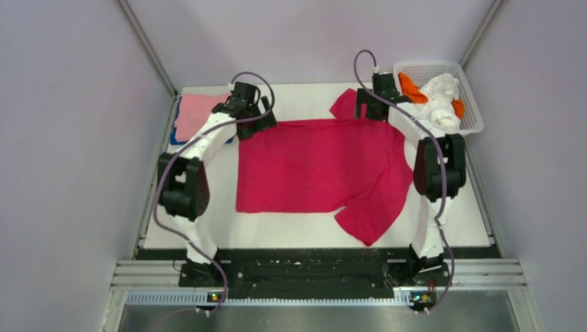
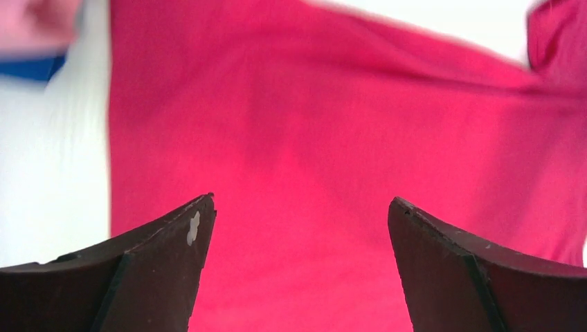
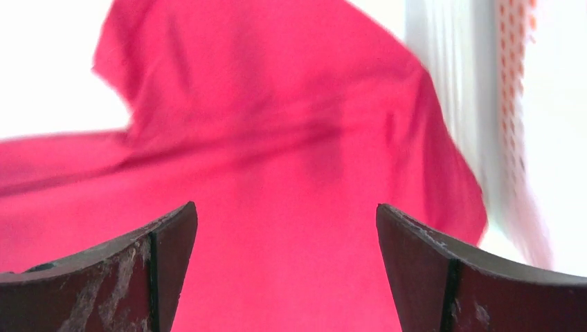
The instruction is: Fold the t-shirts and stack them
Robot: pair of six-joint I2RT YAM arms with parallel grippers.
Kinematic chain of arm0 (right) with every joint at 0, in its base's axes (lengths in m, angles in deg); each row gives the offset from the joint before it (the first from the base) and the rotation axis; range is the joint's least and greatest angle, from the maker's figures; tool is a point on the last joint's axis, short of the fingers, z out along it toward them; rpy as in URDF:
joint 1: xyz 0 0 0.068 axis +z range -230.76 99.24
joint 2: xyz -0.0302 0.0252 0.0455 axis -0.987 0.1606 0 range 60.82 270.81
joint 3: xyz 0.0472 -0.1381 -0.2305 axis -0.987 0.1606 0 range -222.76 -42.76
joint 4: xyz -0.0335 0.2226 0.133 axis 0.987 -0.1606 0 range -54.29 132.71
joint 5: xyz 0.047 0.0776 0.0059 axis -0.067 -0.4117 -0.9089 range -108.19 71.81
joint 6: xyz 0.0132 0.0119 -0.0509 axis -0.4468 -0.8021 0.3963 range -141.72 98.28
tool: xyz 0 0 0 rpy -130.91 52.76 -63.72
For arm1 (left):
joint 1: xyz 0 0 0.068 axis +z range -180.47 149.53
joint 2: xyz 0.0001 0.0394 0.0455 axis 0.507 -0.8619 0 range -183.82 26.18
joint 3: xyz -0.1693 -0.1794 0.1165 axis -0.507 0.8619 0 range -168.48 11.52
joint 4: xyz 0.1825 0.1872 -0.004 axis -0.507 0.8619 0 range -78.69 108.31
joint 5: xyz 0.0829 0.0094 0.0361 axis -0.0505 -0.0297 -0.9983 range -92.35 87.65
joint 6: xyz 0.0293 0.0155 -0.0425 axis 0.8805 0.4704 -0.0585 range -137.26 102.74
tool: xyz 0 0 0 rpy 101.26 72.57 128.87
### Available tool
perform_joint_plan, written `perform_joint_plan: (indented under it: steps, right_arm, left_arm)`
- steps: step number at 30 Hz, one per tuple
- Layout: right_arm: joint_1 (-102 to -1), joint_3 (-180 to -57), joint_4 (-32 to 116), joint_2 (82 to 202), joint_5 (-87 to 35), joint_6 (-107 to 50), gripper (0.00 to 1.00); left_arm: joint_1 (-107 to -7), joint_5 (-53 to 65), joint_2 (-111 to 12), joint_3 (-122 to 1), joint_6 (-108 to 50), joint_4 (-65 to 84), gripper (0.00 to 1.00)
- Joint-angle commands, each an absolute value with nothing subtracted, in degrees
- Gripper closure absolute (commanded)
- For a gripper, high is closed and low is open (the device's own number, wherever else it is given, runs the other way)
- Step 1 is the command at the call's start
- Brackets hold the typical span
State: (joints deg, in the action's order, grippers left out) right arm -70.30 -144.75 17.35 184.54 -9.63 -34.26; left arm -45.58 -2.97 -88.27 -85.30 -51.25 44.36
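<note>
Though near basket, crimson t-shirt flat

Upper right, a white mesh basket sits on the white table, stuffed with crumpled white and orange cloth.

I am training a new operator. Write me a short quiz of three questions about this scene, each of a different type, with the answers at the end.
1. True or false: the red t-shirt is already folded and stacked on the pink t-shirt.
2. Where does the white basket stand? A) at the far right B) at the near left C) on the red t-shirt
3. Fill in: the jaws of the left end effector and the right end effector stand ____ above the red cloth.
Key: 1 false; 2 A; 3 open.
</note>
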Motion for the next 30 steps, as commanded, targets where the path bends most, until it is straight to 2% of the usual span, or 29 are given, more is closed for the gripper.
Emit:
perform_joint_plan:
  steps: [1,6,11,17,21,26,30]
  right_arm:
    - [-64.84,-129.38,24.93,162.58,-5.73,-34.91,0.01]
    - [-63.05,-102.03,32.08,143.09,-5.97,-47.14,0.01]
    - [-63.00,-86.04,34.17,127.52,-7.70,-54.30,0.01]
    - [-62.83,-80.79,30.91,120.29,-8.33,-54.69,0.01]
    - [-62.85,-79.68,28.27,119.02,-8.02,-53.76,0.01]
    - [-62.84,-78.88,27.58,118.10,-6.85,-53.83,0.01]
    - [-62.87,-79.05,26.63,118.27,-6.45,-54.10,0.01]
  left_arm:
    - [-47.08,-8.35,-66.95,-67.08,-54.90,43.73,0.01]
    - [-47.14,-10.33,-49.40,-45.36,-60.52,45.86,0.02]
    - [-47.17,-10.51,-39.31,-33.27,-67.07,47.59,0.13]
    - [-47.12,-13.60,-38.07,-26.99,-69.74,47.98,0.24]
    - [-47.07,-15.01,-39.74,-25.32,-71.12,47.22,0.30]
    - [-47.08,-12.95,-43.71,-24.61,-72.49,44.70,0.44]
    - [-47.07,-13.65,-44.81,-23.87,-72.86,43.65,0.50]
